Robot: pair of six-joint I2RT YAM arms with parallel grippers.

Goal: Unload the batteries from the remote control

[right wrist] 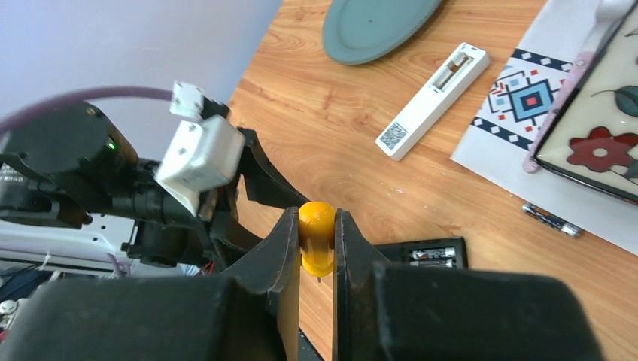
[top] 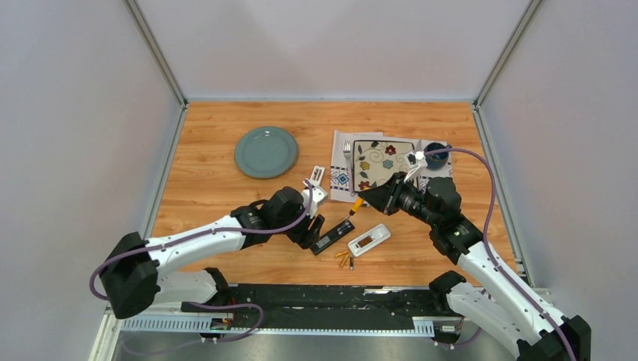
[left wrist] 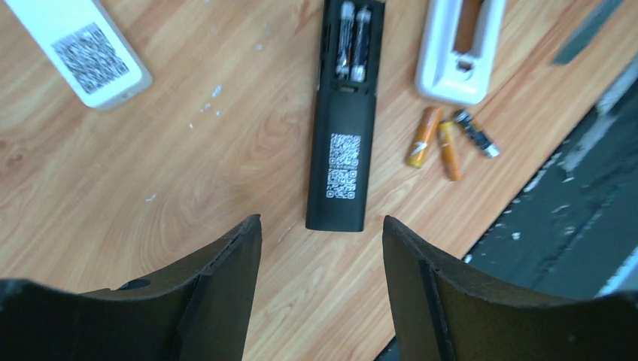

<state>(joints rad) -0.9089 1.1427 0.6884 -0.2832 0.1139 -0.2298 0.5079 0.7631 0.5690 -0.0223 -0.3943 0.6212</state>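
While black remote (left wrist: 340,162) holds two batteries (left wrist: 352,47) (four loose), left claw (left wrist: 322,226) gapes empty, right claw (right wrist: 317,216) clamps screwdriver (right wrist: 317,259).

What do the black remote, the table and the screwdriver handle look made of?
Black remote: likely matte plastic, dull even black without glare. Table: wood or wood-look laminate, orange-brown grain lines; cannot tell which. Screwdriver handle: smooth yellow-orange, probably plastic, with a soft sheen.
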